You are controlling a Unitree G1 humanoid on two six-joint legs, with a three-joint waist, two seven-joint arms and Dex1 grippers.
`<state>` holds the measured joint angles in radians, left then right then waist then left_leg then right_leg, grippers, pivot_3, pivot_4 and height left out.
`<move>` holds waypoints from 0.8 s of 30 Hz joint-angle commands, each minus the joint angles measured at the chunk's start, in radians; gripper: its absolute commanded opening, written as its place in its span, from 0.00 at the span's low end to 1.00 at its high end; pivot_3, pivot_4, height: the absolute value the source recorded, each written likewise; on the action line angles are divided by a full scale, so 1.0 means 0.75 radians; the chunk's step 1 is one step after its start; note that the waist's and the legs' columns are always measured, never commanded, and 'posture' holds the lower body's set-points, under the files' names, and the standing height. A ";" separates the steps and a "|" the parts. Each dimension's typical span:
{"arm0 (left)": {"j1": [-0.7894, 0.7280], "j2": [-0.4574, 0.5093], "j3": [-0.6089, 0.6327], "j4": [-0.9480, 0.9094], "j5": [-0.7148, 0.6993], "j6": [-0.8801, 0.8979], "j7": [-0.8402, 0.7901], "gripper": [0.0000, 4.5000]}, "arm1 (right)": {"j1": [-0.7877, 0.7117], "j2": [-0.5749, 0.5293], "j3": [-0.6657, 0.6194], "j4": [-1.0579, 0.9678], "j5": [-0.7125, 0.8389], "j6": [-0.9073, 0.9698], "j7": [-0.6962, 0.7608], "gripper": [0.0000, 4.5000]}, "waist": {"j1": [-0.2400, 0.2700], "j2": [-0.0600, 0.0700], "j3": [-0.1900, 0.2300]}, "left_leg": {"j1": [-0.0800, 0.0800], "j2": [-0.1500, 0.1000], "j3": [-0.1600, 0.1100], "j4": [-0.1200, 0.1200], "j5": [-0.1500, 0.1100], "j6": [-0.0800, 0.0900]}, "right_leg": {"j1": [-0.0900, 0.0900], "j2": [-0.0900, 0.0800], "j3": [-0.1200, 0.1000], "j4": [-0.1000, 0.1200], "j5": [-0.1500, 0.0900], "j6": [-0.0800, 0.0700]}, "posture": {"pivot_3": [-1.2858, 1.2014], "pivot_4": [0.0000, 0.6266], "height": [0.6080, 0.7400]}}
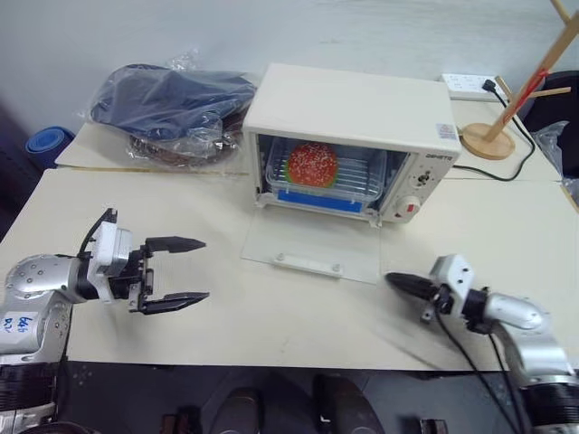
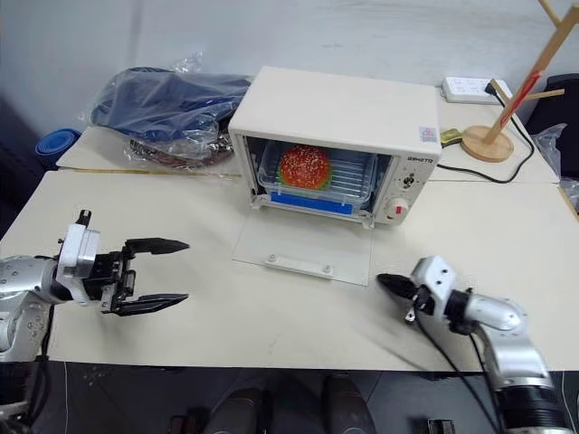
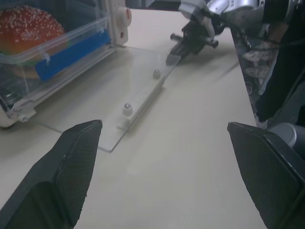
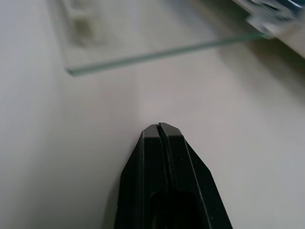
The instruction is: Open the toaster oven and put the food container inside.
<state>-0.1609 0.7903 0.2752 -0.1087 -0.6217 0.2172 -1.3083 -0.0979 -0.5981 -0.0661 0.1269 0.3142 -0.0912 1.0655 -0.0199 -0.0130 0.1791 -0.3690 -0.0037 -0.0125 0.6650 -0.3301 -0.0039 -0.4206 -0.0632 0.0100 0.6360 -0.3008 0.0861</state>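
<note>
Cream bench point(image 1: 136, 208) carries the oven point(image 1: 357, 117), door point(image 1: 312, 246) flat down, container point(image 1: 326, 172) sitting inside. Left gripper point(image 1: 176, 271) has jaws apart, right gripper point(image 1: 395, 280) jaws together, both clear. Likely risk: an arm knocking the glass door.

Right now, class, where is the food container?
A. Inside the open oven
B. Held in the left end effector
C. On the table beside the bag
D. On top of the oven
A: the container with the burger sits on the rack inside the oven, whose door lies flat on the table.
</note>
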 commanded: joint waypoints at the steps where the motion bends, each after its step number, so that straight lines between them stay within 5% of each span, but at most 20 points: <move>1: 0.015 -0.024 0.051 -0.061 -0.061 0.061 0.093 1.00 | -0.047 0.060 -0.018 -0.052 0.071 -0.055 -0.003 0.00 | -0.006 0.000 0.000 | 0.000 0.000 0.000 0.000 0.000 0.000 | 0.000 0.000 0.000 0.001 0.000 0.000 | 0.52 0.24 1.00; 14: -0.015 -0.146 0.142 -0.062 -0.070 0.080 0.388 1.00 | -0.279 0.243 -0.192 -0.246 0.433 0.110 -0.192 0.00 | -0.008 0.000 0.000 | -0.001 -0.001 -0.004 0.000 0.002 -0.005 | 0.000 -0.001 -0.002 0.001 0.000 0.000 | 0.52 0.24 1.00; 24: 0.270 -0.021 0.181 0.075 0.234 -0.236 0.330 1.00 | -0.095 -0.135 -0.213 -0.276 0.387 0.088 0.230 0.74 | -0.007 0.002 0.001 | -0.002 -0.001 -0.003 -0.002 -0.001 -0.001 | 0.000 -0.002 -0.002 -0.009 -0.001 -0.001 | 0.52 0.24 1.00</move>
<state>0.0300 0.7577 0.3806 -0.0470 -0.4784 0.0850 -1.0698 -0.1715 -0.6757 -0.2042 -0.0706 0.6105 0.0181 1.1806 -0.0249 -0.0114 0.1797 -0.3703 -0.0043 -0.0144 0.6635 -0.3306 -0.0041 -0.4206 -0.0650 0.0085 0.6292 -0.3012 0.0854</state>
